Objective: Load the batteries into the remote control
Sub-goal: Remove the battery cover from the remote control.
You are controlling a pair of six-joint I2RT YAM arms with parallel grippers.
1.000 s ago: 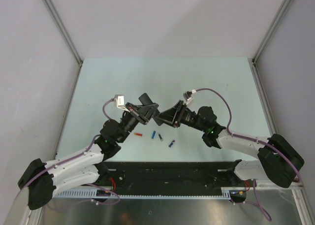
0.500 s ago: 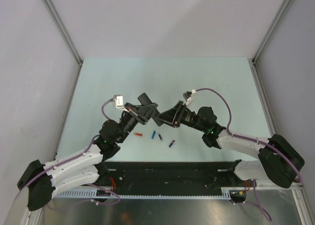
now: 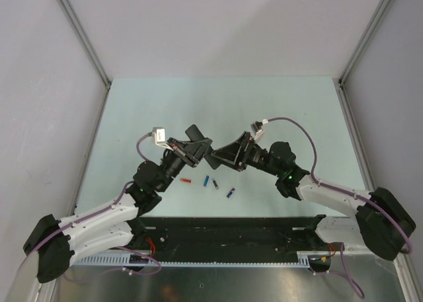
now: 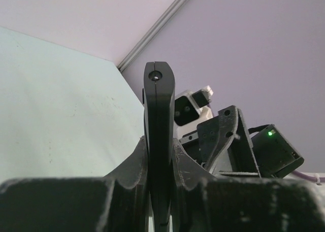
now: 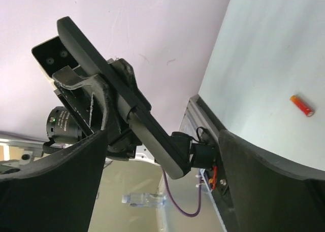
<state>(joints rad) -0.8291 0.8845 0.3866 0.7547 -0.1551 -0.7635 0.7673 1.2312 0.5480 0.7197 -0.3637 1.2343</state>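
My left gripper (image 3: 198, 147) is shut on the remote control (image 3: 195, 135) and holds it above the table. In the left wrist view the remote (image 4: 159, 120) stands edge-on between the fingers. My right gripper (image 3: 219, 158) is open. In the right wrist view its fingers (image 5: 56, 186) stand wide on either side of the remote's lower end (image 5: 167, 151), apart from it. Two dark blue batteries (image 3: 206, 181) (image 3: 230, 193) lie on the table below the grippers.
A small red-orange cylinder (image 3: 186, 181) lies left of the batteries; it also shows in the right wrist view (image 5: 302, 105). A small dark piece (image 3: 215, 183) lies beside the first battery. Grey walls enclose the pale green table (image 3: 218, 104) on three sides.
The right arm's wrist and cable have shifted slightly right and up. The left arm, the remote and the items on the table have not moved.
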